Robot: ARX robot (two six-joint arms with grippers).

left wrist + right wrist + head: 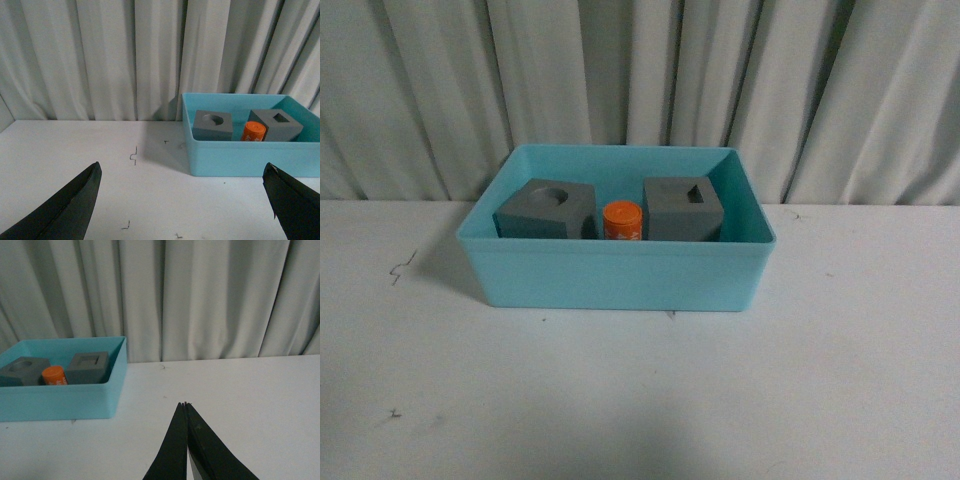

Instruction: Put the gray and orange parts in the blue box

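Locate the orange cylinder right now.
Front view: the orange cylinder stands inside the blue box, between the round-recess cube on its left and the rectangular-recess cube on its right.

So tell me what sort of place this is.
Likely a staged robot test bench: a bare white table, a pleated gray curtain as backdrop, and one turquoise bin holding training parts.
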